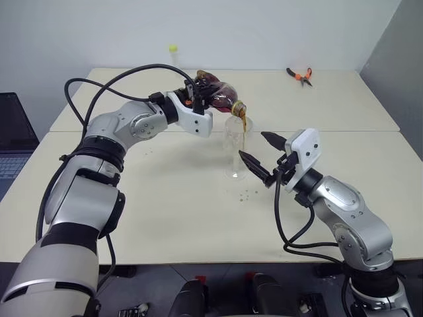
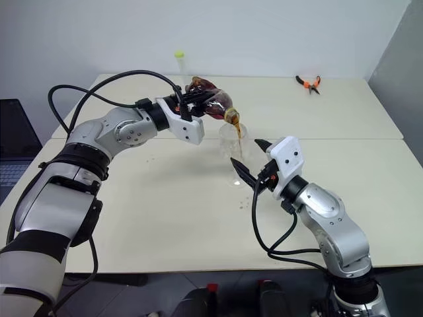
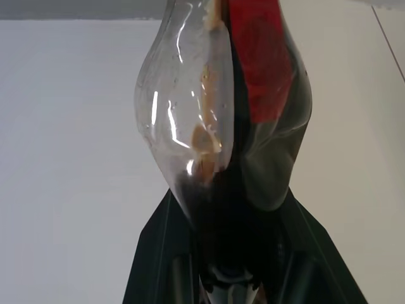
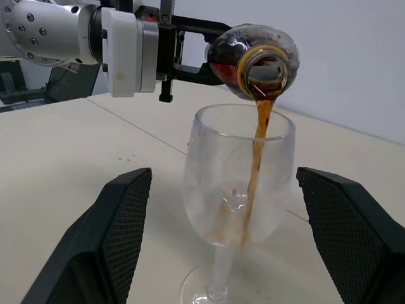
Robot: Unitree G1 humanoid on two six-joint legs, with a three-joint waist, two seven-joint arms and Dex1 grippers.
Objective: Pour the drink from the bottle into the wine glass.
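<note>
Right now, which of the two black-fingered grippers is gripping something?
The left gripper: it clamps the tilted clear plastic bottle of dark drink above the wine glass. The right gripper stands open, empty.

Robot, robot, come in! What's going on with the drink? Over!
Left gripper shut on tipped bottle. Drink streaming into glass. Right gripper open beside glass, not touching.

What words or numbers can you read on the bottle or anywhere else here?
None can be read.
The bottle has a red label, but no letters can be made out on it.
The wine glass, the left gripper and the table carry no writing.
</note>
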